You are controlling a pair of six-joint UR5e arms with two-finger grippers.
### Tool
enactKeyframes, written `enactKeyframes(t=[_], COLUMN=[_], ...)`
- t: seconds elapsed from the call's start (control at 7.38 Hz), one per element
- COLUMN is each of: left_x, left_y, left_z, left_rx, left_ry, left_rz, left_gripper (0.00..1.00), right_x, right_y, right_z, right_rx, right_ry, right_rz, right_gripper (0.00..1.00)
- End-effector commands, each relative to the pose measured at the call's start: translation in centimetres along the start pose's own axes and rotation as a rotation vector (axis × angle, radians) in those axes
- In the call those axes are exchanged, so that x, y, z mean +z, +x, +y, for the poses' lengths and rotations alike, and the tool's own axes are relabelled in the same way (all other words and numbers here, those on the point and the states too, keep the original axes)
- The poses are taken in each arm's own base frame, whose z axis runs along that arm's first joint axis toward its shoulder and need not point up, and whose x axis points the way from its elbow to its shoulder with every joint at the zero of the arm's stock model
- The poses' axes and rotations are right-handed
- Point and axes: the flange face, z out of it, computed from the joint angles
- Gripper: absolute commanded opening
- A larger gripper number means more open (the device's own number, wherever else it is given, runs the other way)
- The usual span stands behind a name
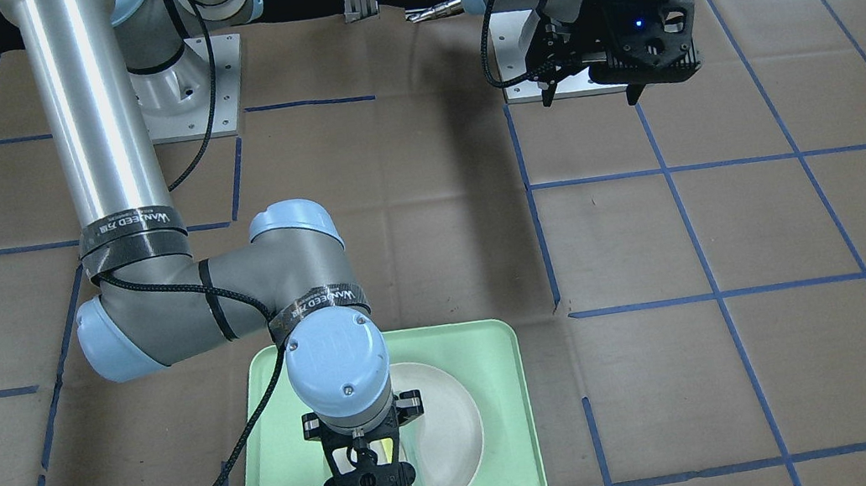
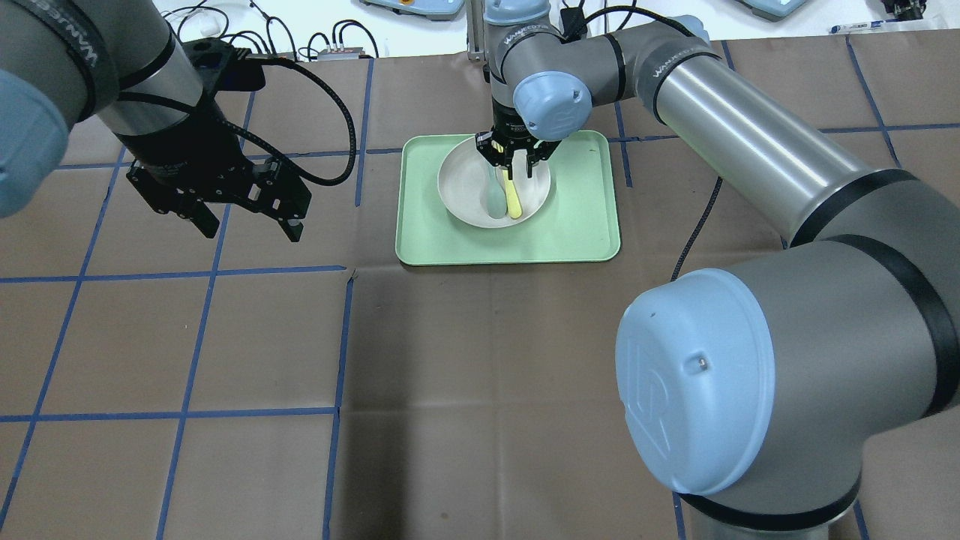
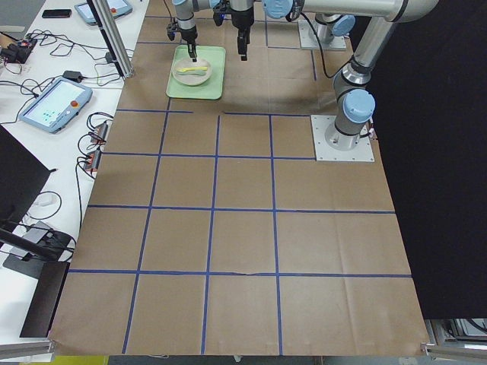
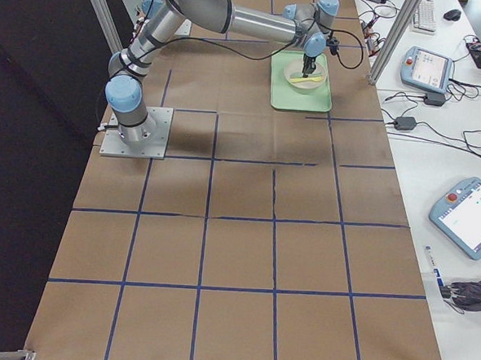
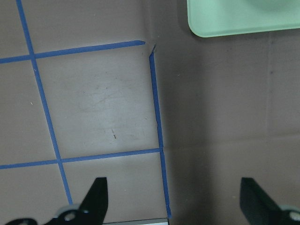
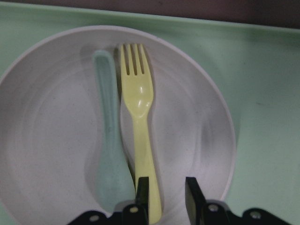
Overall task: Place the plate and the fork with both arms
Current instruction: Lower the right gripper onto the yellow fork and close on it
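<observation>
The off-white plate (image 2: 465,191) sits in the mint-green tray (image 2: 585,217). The pale-yellow fork (image 2: 513,201) lies flat in the plate, beside a grey-green spoon (image 2: 494,196). My right gripper (image 2: 514,171) hangs just over the plate's far side, pointing down. In the right wrist view its fingers stand narrowly open (image 6: 166,183) at the handle end of the fork (image 6: 140,103); one finger overlaps the handle and the other stands clear of it. My left gripper (image 2: 251,229) is wide open and empty above bare table, left of the tray.
The tray's corner (image 5: 234,18) shows at the top of the left wrist view, over brown paper with blue tape lines. The right arm's long links stretch across the table's right half (image 2: 750,142). Teach pendants and cables lie beyond the table's far edge.
</observation>
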Motion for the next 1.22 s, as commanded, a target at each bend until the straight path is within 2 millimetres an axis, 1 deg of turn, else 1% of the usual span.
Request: enactKeyframes(t=[0.0,0.14,0.27,0.41,0.54,1.08], left_x=[0.8,0.4,0.3,0.3,0.3,0.3], left_y=[0.1,0.1,0.1,0.1,0.1,0.2], left_z=[0.4,0.8,1.0,1.0,1.0,1.0], left_rx=[-0.001,0.000,0.000,0.000,0.000,0.000], left_ry=[-0.011,-0.002,0.000,0.001,0.001,0.000], left_rz=[0.002,-0.002,-0.002,-0.001,-0.001,0.003], left_gripper=[1.00,1.00,1.00,1.00,1.00,1.00], right_x=[1.0,1.2,1.6,2.3,2.7,3.7], right_y=[-0.1,-0.1,-0.7,-1.8,-2.0,-2.0], right_z=[-0.1,-0.2,0.0,0.3,0.3,-0.1], right_rx=[-0.003,-0.003,-0.010,-0.025,-0.029,-0.027], right_ry=[-0.007,-0.010,-0.015,-0.023,-0.024,0.000], right_rz=[0.002,0.002,0.002,0.006,0.008,0.008], right_gripper=[0.36,0.37,0.37,0.39,0.39,0.39])
